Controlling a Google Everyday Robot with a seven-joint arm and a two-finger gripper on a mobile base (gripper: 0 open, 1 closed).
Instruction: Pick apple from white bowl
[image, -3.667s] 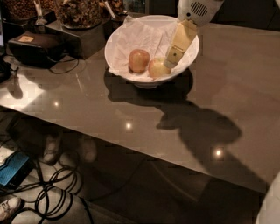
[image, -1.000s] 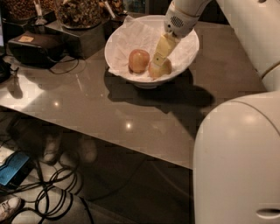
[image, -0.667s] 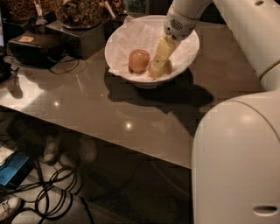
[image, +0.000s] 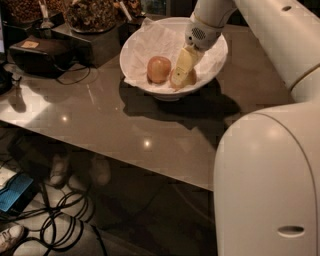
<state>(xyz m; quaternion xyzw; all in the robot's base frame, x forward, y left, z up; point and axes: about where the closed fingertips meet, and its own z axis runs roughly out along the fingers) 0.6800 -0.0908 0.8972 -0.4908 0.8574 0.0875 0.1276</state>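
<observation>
The white bowl (image: 126, 56), lined with crumpled white paper, stands at the back of the brown table (image: 100, 115). Two apples lie in it. The darker, redder apple (image: 158, 69) is on the left. The paler yellow-green apple (image: 192, 78) is on the right, mostly hidden behind my gripper (image: 181, 79). The gripper reaches down into the bowl from the upper right and sits right at the pale apple, low in the bowl. The apple rests on the paper.
A black box (image: 41, 54) and dark containers of dried material (image: 90, 15) stand at the table's back left. My white arm and body (image: 267, 180) fill the right side. Cables (image: 60, 220) and a blue object (image: 15, 192) lie on the floor below the table's front edge.
Over the last second the gripper has stayed at the pale apple in the bowl. Since 3.7 s ago my white arm and body have come into view on the right.
</observation>
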